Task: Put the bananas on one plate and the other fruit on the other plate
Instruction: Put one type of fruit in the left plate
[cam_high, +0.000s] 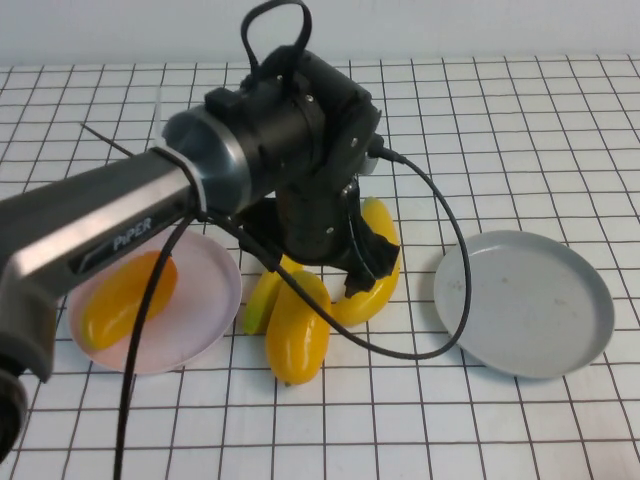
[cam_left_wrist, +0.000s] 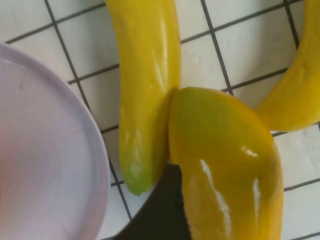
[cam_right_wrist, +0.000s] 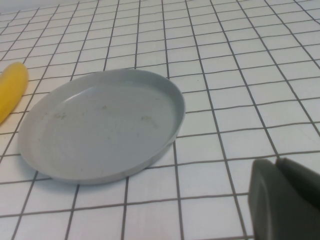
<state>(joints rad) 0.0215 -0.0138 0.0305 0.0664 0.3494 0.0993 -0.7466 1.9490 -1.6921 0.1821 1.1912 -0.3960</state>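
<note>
Left gripper sits low over the cluster of fruit at table centre; only one dark fingertip shows in the left wrist view, beside the yellow mango, but it is open and holds nothing. That mango lies on the gridded table, touching one banana, whose greenish tip lies just beside the pink plate. Second banana curves along the mango's other side, between it and the grey plate, which holds nothing. Orange mango rests on the pink plate. Right gripper is out of the high view, near the grey plate; its fingers appear pressed together.
</note>
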